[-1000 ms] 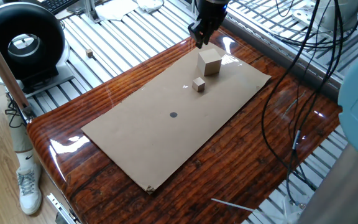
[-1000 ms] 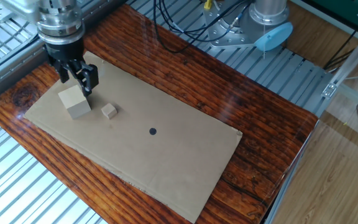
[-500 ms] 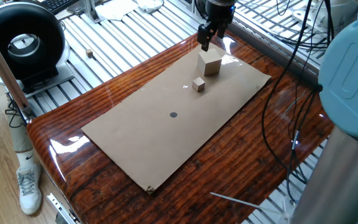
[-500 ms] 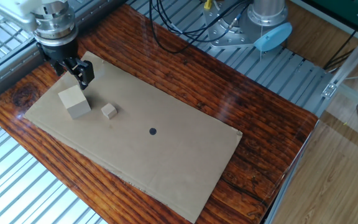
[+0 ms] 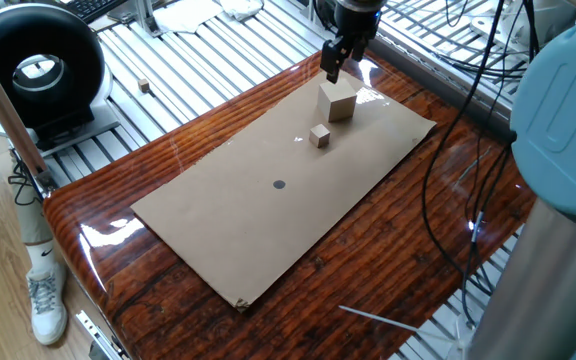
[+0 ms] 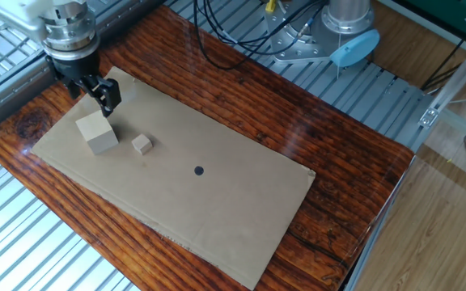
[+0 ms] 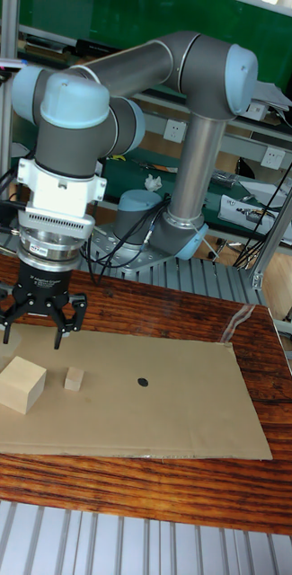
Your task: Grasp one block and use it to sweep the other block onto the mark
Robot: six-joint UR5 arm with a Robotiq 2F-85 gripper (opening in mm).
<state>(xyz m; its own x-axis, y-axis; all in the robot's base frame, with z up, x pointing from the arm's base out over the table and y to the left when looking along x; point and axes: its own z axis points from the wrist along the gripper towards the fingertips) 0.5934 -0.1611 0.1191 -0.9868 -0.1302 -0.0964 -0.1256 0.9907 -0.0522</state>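
Now | jaws wide, lowered above larger block | small block unshifted

Grey arm tubes, pale blue joint caps, white wrist, black gripper.

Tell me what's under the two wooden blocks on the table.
Both the big block and the small block rest on a brown cardboard sheet, which lies on the wooden table. The cardboard hides the tabletop beneath them.
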